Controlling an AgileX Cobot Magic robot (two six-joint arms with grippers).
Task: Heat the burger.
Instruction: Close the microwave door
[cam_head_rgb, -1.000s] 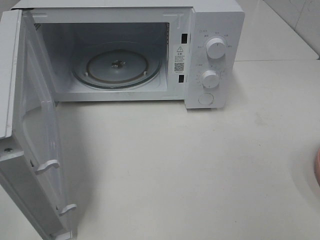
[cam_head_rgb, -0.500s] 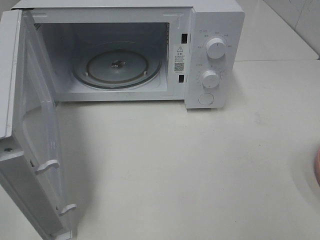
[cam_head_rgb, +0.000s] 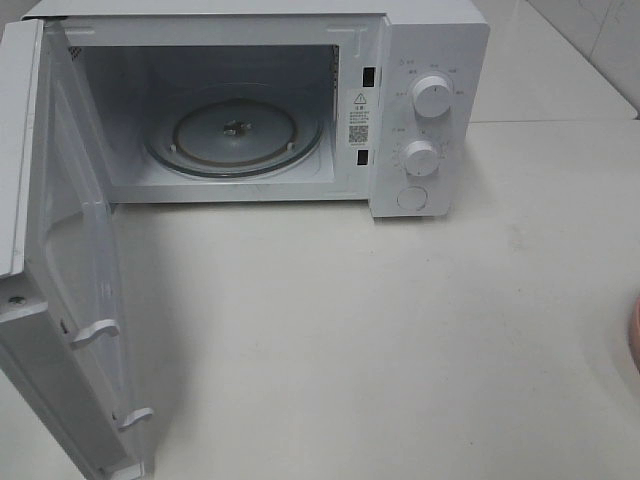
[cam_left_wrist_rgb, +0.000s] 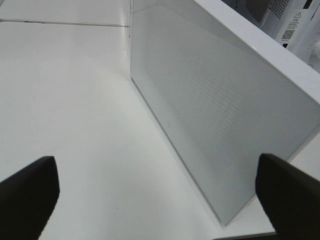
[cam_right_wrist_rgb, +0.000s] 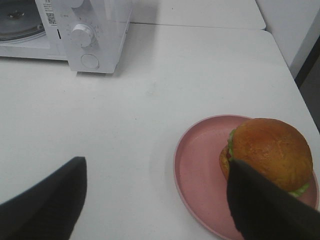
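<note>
Plate (cam_head_rgb: 636, 335) edge further right, off-frame.

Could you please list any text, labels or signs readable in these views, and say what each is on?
No words can be read.
Warning sticker on the microwave front frame: a triangle hazard sign shows; its text is too small.
QR-style code below it: unreadable.
Markings around the upper knob and lower knob: too blurred.

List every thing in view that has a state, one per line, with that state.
microwave door: swung wide open
glass turntable: bare, nothing on it
burger: whole, sitting on the pink plate, off to one side
left gripper: open, holding nothing
right gripper: open, holding nothing
</note>
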